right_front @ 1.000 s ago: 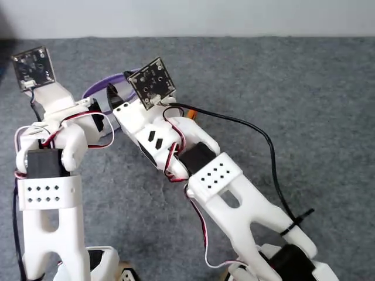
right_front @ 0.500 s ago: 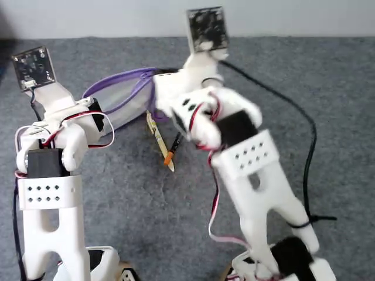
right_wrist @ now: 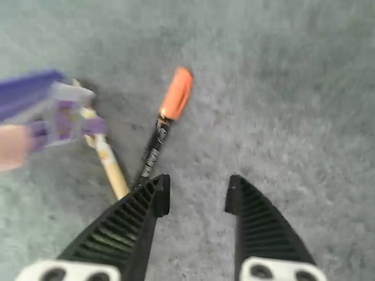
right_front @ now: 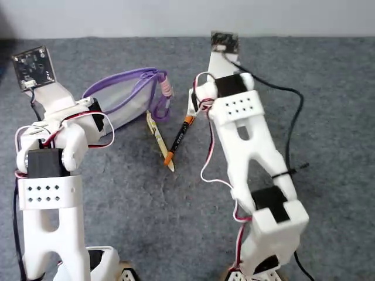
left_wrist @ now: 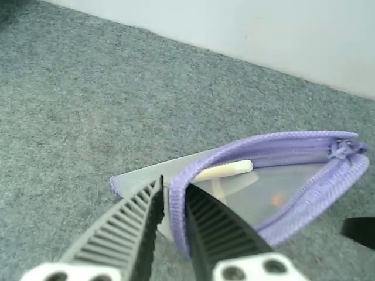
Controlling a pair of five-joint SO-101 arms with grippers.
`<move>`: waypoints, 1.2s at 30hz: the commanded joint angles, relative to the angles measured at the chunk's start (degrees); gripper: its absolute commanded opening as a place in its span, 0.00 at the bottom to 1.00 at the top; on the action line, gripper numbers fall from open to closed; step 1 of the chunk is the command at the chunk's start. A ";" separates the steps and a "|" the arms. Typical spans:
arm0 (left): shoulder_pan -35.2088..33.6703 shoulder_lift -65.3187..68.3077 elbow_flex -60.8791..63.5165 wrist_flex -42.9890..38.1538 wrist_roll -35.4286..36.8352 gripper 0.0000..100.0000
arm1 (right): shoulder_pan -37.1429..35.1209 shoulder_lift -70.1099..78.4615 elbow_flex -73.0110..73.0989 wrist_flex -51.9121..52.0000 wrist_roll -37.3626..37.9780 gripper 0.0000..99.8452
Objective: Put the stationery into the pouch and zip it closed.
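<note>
Left wrist view: left gripper [left_wrist: 170, 190] pinches the pouch [left_wrist: 275, 193] rim. Right wrist view: right gripper [right_wrist: 196, 187] spread, empty, near the pen [right_wrist: 161, 137].

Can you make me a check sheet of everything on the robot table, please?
Surface: grey carpet.
Job's things: purple pouch lies unzipped with a cream item inside; black pen with orange cap and cream pencil lie on the carpet by its open end.
Clutter: nothing seen.
Grippers: left gripper shut on the pouch's edge; right gripper open over the carpet beside the pen.
Cables: black cable along the right arm; red and white wires on the left arm.
Surroundings: pale wall behind the carpet.
</note>
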 commanded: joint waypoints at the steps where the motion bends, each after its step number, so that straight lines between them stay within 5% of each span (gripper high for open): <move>1: -0.18 -0.88 -0.57 -1.32 -0.62 0.01 | 0.48 4.09 -4.66 -2.59 -0.79 0.16; 27: -0.18 -0.88 -0.57 -1.41 -0.53 0.01 | -3.12 46.90 -46.51 -2.15 -0.70 0.14; 32: -0.18 -0.97 -0.57 -1.41 -0.62 0.01 | -2.77 49.10 -49.23 2.95 -0.62 0.00; 36: -0.18 -1.14 -0.57 -1.41 -0.62 0.01 | -1.80 49.10 -52.31 8.13 -0.70 0.01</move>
